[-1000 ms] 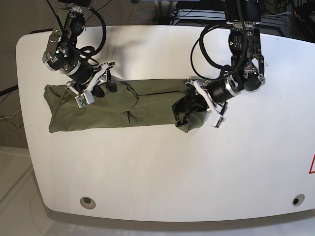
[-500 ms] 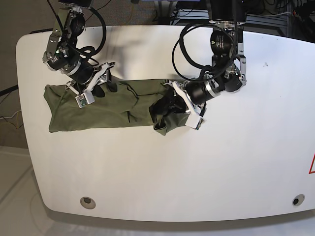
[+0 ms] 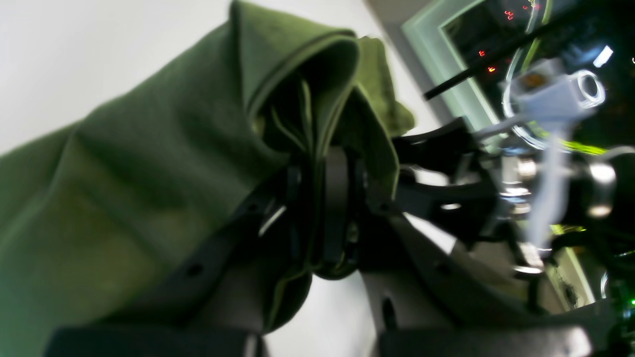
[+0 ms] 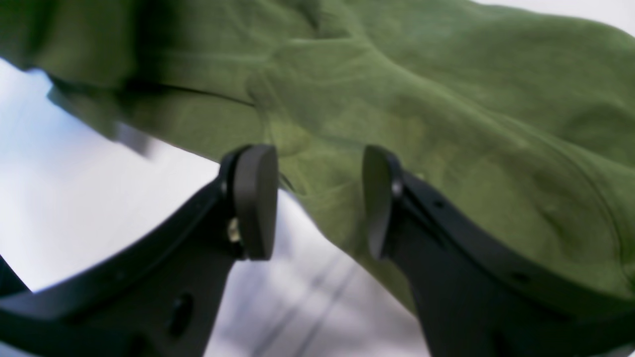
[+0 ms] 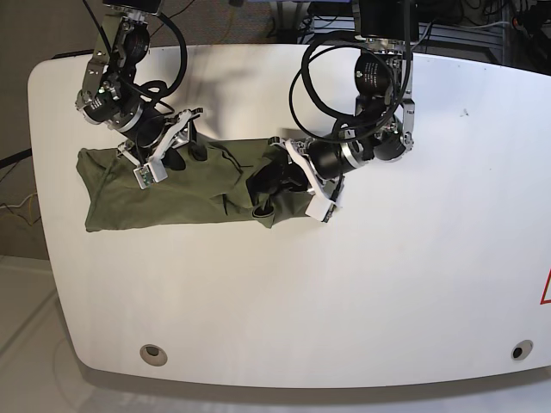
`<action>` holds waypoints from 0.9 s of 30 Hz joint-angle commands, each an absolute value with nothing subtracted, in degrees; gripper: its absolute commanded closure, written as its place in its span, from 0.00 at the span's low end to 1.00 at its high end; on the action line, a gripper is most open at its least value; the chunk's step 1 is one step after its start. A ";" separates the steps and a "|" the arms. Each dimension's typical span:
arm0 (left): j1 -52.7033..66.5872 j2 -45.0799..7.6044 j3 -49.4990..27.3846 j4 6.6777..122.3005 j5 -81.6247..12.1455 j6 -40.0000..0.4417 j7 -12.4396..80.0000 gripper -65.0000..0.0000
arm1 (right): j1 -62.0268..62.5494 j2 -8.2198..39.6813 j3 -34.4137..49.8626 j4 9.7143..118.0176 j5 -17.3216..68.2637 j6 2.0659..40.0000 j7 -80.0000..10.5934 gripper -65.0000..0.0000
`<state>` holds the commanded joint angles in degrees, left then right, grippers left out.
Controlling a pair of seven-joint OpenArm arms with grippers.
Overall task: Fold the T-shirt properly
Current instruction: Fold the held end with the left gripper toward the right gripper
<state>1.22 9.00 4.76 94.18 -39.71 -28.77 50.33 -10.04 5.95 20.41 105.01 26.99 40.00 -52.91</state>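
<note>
Shirt (image 5: 172,185) lies as a long narrow band on the table (image 5: 413,284), stretched across the far-left part of it. That's w/ sleeves apparently tucked in already, so judging by shape, the lengthwise folds are done and the crosswise one is in hand.

Left gripper (image 5: 275,191) sits at the shirt's right end, and it's got cloth: in the left wrist view the fingers (image 3: 335,208) are pressed together w/ several layers of green pinched between them, a hem edge bunched above. Why hold it so? Prob to carry that end over the shirt's middle toward the far end; a firm pinch on all layers keeps the fold from splitting as it travels. The lifted end curls up off the table, so it looks mid-carry, not set down.

Right gripper (image 4: 317,198) is over the shirt's left part, near its upper edge. Jaws are spread, pads (image 4: 255,198) apart w/ nothing between them; cloth lies just beyond them, and I can't tell if they touch it. Reads as a standby or hold-down spot: stationed there to pin the band so it doesn't drag while the other end comes across.

Risk, as I judge it: the bunched end could land crumpled, not flat. It needs laying edge to edge w/ the shirt's left end.
</note>
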 joint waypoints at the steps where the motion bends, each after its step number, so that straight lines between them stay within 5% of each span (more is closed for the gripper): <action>1: 1.14 9.00 5.09 94.05 -39.56 -28.61 50.28 1.00 | -10.05 5.95 20.44 105.01 27.01 40.00 -52.95 0.59; 27: -0.15 9.00 9.98 92.61 -40.33 -27.49 46.52 0.99 | -10.34 5.78 20.52 105.00 27.08 40.00 -52.85 0.58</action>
